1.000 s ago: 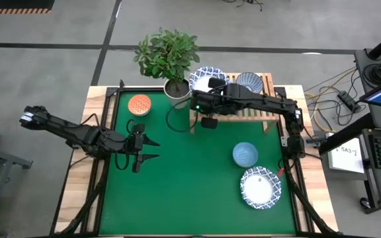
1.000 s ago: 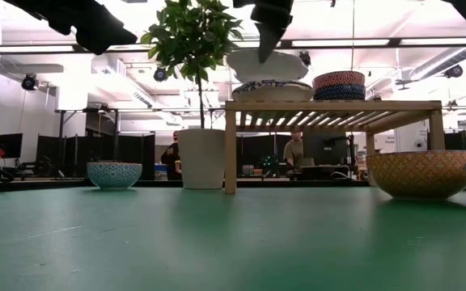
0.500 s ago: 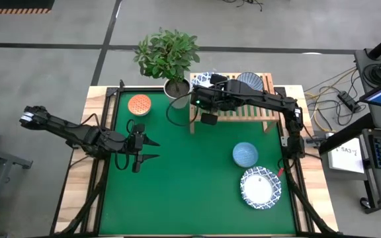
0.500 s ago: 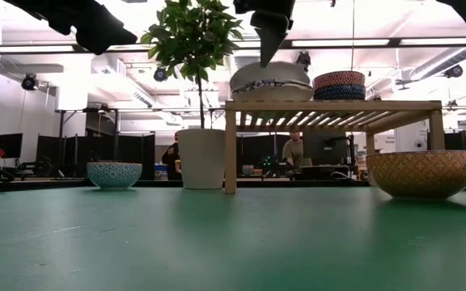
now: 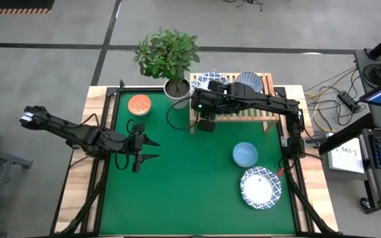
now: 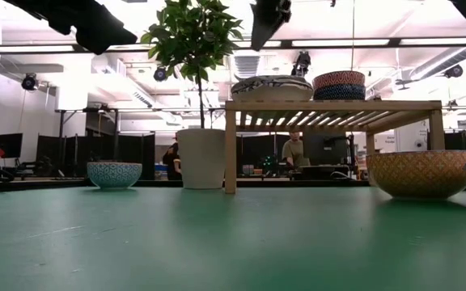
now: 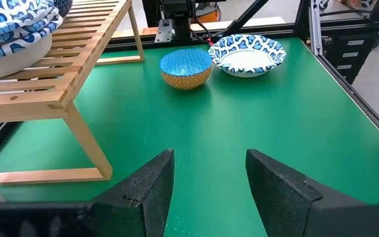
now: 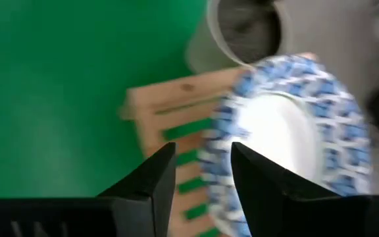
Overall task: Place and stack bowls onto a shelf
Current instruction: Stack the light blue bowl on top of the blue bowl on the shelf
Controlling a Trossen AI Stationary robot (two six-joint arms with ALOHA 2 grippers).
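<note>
1. The right tool [image 5: 206,123] hangs at the shelf's [image 5: 243,111] end nearest the plant, its fingers [image 8: 151,178] spread and nothing between them.
2. Just beyond those fingers a wide white bowl with a blue rim [image 8: 288,135] sits on the wooden slats, right beside the white plant pot [image 8: 245,29].
3. From table height that blue-rimmed bowl [image 6: 272,87] rests flat on top of the shelf [image 6: 330,105], with a small bowl banded in orange-red and dark blue [image 6: 339,85] next to it.
4. The left tool [image 5: 144,150] hovers over the green table [image 5: 177,192], well apart from the shelf, fingers [image 7: 147,187] apart and empty.
5. Past the left tool, a light blue bowl with a yellow-orange outside [image 7: 185,67] stands on the table, touching or nearly touching another blue-patterned white bowl [image 7: 247,54].
6. From above, those two lie near the table's right side: the light blue one [image 5: 245,154] closer to the shelf, the white one [image 5: 260,186] farther from it.
7. An orange-red bowl [image 5: 139,104] sits alone near the table's far left corner, on the other side of the leafy plant [image 5: 166,53] from the shelf.
</note>
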